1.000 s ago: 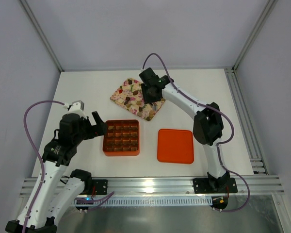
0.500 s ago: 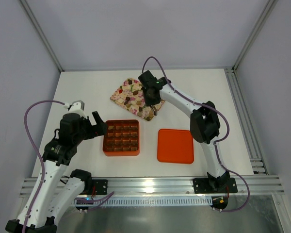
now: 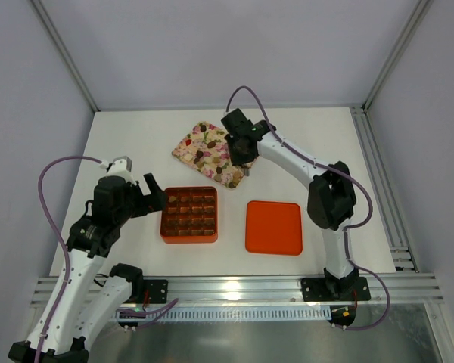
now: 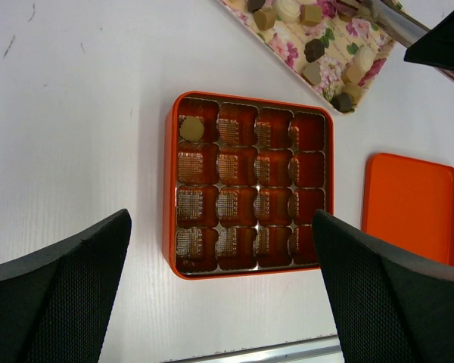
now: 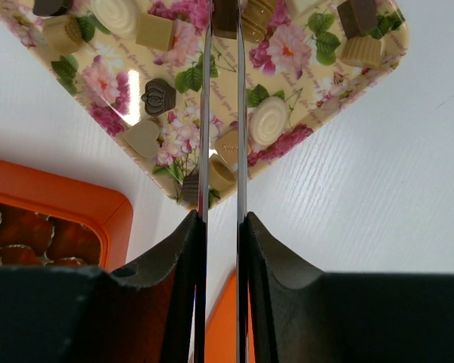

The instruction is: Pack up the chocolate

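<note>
Right wrist view: right end effector (image 5: 225,9) nips a chocolate (image 5: 225,24) between near-shut tips above the floral tray (image 5: 318,98); best lifted straight, lowered into a bare cell of the orange box (image 4: 169,189); left end effector (image 4: 221,227) gapes, empty.

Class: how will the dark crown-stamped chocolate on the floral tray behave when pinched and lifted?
The crown-stamped chocolate looks small and solid: probably light, stiff. Its moulded relief may scuff under a hard pinch. Flat-sitting on the floral tray, it seems unlikely to roll.
</note>
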You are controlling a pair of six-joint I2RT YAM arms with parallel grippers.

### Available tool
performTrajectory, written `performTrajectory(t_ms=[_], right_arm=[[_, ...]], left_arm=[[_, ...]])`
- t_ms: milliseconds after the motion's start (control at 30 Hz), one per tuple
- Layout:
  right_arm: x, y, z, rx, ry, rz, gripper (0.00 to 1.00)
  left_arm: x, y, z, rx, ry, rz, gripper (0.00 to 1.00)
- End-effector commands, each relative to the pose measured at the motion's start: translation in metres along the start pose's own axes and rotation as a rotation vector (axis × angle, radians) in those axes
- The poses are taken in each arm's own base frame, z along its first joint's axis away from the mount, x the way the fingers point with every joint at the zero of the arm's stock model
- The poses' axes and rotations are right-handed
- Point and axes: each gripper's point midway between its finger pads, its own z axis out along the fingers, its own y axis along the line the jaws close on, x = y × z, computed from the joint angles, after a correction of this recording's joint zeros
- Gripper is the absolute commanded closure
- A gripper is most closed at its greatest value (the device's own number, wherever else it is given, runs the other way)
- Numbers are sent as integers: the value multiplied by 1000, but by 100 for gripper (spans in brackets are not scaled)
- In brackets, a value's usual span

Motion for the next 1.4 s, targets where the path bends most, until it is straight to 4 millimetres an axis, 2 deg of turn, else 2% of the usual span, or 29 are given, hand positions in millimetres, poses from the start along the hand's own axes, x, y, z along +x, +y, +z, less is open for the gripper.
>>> performTrajectory(t_ms=[0, 133, 367, 533, 767, 1067, 1367], right_arm=[[-32, 4, -49, -58, -142, 18, 77], [-28, 6, -59, -71, -149, 11, 77], [-18, 27, -85, -134, -168, -11, 77], [-3, 60, -108, -193, -186, -57, 77], [26, 108, -129, -267, -189, -124, 77], [58, 143, -129, -305, -154, -178, 77], [74, 156, -116, -303, -114, -209, 77]], left_arm=[[-9, -2, 1, 5, -29, 4, 0], [-9, -2, 0, 6, -32, 3, 0], [-9, -2, 0, 7, -33, 3, 0], [-9, -2, 0, 8, -36, 3, 0], [-9, -3, 0, 10, -34, 4, 0], [-10, -2, -1, 10, -40, 4, 0], [-10, -3, -1, 10, -38, 4, 0]])
